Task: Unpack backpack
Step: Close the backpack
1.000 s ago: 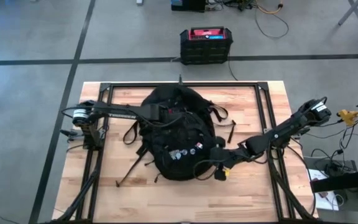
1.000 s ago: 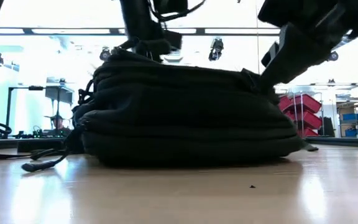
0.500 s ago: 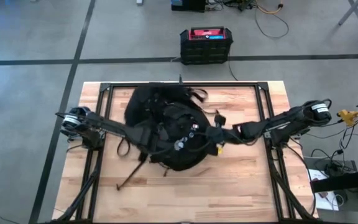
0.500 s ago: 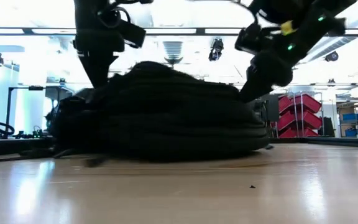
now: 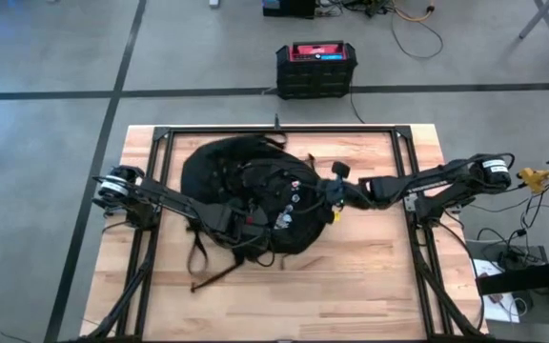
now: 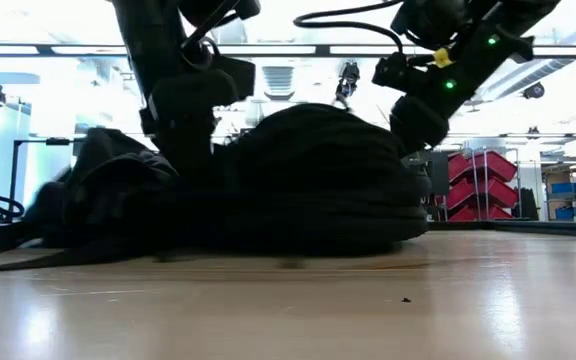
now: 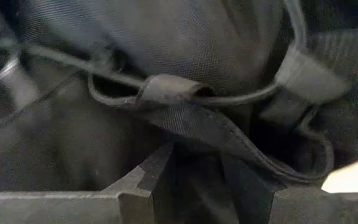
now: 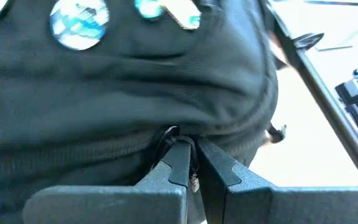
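The backpack [image 5: 255, 195] lay bunched in the middle of the bench [image 5: 370, 286], straps trailing toward its front edge. The left hand [image 7: 194, 180] was clenched on a fold of backpack fabric and webbing at the near-left side. The right hand [image 8: 191, 163] was pinched tight on a zipper pull [image 8: 169, 134] at the pack's right edge, just below round patches [image 8: 79, 22].

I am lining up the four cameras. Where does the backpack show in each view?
High view: backpack mid-table, between both arms.
Low view: dark mound at centre.
Left wrist view: its strap fills the picture.
Right wrist view: fabric fills the left.
Shared landmark: round patches.
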Tool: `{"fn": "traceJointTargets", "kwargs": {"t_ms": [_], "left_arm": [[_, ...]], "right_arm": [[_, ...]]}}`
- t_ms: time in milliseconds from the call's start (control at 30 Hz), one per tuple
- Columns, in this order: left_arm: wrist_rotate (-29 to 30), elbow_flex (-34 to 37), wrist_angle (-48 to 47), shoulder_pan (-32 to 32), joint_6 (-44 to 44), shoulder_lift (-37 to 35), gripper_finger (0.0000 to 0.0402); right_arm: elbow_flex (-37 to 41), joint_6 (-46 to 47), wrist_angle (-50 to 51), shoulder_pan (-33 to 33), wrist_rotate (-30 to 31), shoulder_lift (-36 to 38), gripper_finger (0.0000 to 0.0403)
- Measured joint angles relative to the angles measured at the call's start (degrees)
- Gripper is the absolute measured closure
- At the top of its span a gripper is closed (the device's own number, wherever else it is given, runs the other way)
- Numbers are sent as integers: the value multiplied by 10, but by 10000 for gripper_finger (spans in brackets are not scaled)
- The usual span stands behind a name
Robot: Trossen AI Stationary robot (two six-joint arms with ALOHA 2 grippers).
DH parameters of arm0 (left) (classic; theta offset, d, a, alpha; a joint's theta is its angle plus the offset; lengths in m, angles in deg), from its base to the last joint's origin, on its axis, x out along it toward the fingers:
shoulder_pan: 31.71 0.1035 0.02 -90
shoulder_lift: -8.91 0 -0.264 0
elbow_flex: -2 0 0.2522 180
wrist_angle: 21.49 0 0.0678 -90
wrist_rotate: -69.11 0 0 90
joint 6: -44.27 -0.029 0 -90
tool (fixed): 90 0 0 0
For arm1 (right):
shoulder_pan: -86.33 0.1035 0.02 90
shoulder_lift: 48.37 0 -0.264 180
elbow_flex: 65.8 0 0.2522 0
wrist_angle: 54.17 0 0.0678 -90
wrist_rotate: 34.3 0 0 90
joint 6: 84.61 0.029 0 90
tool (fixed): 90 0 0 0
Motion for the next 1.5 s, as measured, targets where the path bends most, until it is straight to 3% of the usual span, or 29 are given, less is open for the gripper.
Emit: {"fn": "traceJointTargets", "kwargs": {"t_ms": [467,500,533,600,633,700,733,800,867,900,967,1000,1100,1167,1333,1500], "left_arm": [[-12,2,-5,0,1,2,283],[70,-44,-113,5,-84,-20,282],[130,-110,-230,7,-115,-16,282],[139,-236,-154,15,-131,-73,282],[160,-229,-65,15,-128,-132,282],[165,-218,-200,19,-123,-184,282],[153,-218,-202,18,-123,-204,282],[150,-212,-138,19,-119,-178,282],[136,-183,-179,21,-120,-150,283],[135,-182,-155,21,-124,-142,283],[131,-173,-101,19,-127,-185,283],[131,-167,-123,21,-130,-200,283],[137,-149,-45,34,-148,-199,283],[101,-123,-34,48,-171,-179,283],[-20,-109,115,99,-237,-149,283],[-87,-108,175,158,-287,-58,283]], "right_arm": [[0,-4,0,-1,-5,2,403],[-9,11,102,0,-9,31,403],[8,21,161,1,-22,84,403],[-2,29,151,0,-32,114,403],[-8,33,120,2,-36,115,403],[3,40,151,1,-36,113,403],[7,39,174,4,-35,113,403],[3,39,146,7,-43,115,403],[-3,44,142,6,-39,124,403],[0,46,158,8,-40,125,403],[1,47,158,11,-38,122,403],[1,48,154,13,-38,119,403],[2,50,157,19,-41,129,403],[0,48,157,19,-40,129,403],[1,48,159,20,-44,131,403],[2,44,169,31,-70,132,403]]}}
